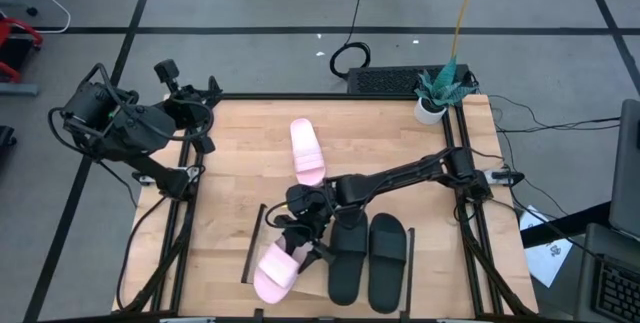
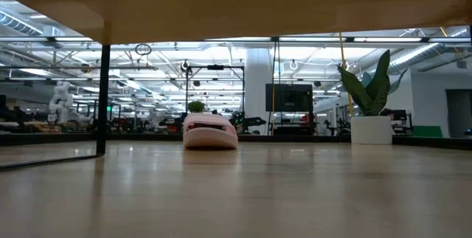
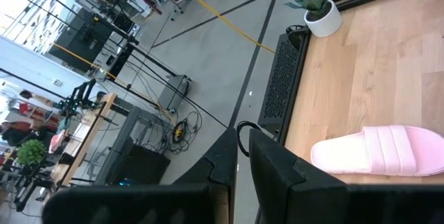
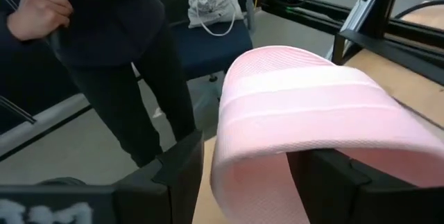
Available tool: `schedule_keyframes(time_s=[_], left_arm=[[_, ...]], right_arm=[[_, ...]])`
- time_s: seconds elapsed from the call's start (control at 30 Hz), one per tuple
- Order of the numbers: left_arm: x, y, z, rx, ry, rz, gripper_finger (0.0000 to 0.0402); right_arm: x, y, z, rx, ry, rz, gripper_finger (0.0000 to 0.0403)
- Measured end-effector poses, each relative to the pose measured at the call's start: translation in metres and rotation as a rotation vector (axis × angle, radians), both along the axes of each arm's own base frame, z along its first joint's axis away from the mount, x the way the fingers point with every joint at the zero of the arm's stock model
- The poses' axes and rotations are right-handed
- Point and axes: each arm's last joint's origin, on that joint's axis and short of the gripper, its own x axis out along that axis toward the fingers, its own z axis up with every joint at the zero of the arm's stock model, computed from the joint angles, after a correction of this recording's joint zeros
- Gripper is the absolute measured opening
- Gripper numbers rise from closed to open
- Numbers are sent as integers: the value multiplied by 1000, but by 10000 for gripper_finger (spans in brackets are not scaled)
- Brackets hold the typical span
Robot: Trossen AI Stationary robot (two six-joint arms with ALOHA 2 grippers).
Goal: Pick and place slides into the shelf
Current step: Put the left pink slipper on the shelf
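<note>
One pale pink slide (image 1: 277, 268) lies sole-down at the left of the shelf (image 1: 252, 243), beside two black slides (image 1: 347, 253) (image 1: 388, 261). My right gripper (image 1: 298, 235) is part open on the pink slide, one finger under the strap and the other outside it. In the right wrist view its fingers (image 4: 182, 172) stand on either side of the broad strap (image 4: 298, 99), with a slim gap showing at one finger. The other pink slide (image 1: 307, 150) (image 3: 378, 151) (image 2: 210, 131) rests sole-down on the bare tabletop farther back. My left gripper (image 3: 243, 158) waits raised at the table's far left corner, shut on nothing.
A potted plant (image 1: 437, 91) stands at the far right corner, next to a black keyboard (image 1: 385, 81) just off the far edge. A person in dark clothes (image 4: 118, 57) stands beyond the table's near edge. Bare wood lies between the shelf and the far pink slide.
</note>
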Motion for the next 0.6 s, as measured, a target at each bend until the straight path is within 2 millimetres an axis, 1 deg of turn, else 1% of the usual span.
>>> schedule_keyframes(time_s=[0.3, 0.5, 0.6], left_arm=[[0, 0, 0, 0, 1, -1, 44], [1, -1, -1, -11, 12, -20, 44], [3, -1, -1, -6, 20, -22, 44]], right_arm=[[-7, -2, 20, 11, -43, 1, 196], [-8, -2, 19, 9, -24, -3, 196], [-9, -4, 14, 3, -5, -8, 196]])
